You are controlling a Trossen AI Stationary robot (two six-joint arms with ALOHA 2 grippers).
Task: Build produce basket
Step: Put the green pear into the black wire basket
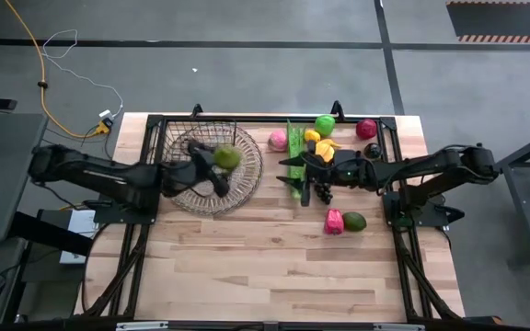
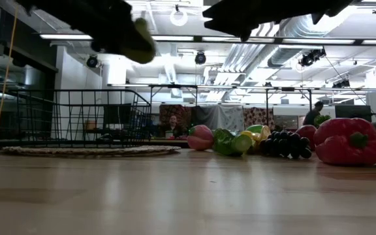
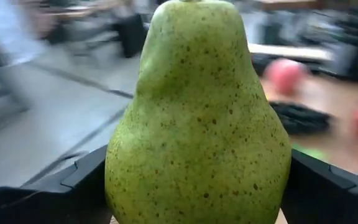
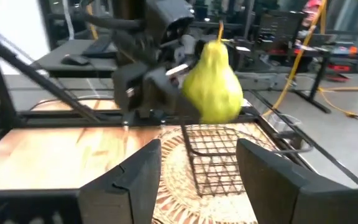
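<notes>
A green speckled pear [image 3: 197,112] fills the left wrist view, with my left gripper [image 1: 221,165] shut on it. It hangs in the air over the black wire basket [image 1: 196,147], which stands on a round woven tray [image 1: 237,188] at the table's far left. My right gripper [image 4: 197,177] stands open near the table's middle, raised, pointing toward the pear [image 4: 213,81] with nothing between its fingers. The other produce lies from the table's middle to its right, at the back: a pink peach [image 1: 278,140], a long green stalk [image 1: 293,138], a green apple [image 1: 325,123], a red apple [image 1: 366,129] and dark grapes [image 1: 373,150]. My left gripper pinches the pear's wide lower body [image 3: 120,180] between its two fingers [image 3: 73,183], one on each side. The fingers come nearly level from the table's left. The pear stands upright, stem up, lifted clear above the basket.
A red pepper [image 1: 334,222] and an avocado [image 1: 354,221] lie on the bare wood right of the middle. Yellow bananas [image 1: 318,141] sit under my right arm. A black frame [image 1: 155,119] runs along the table's edges. People show in the room behind.
</notes>
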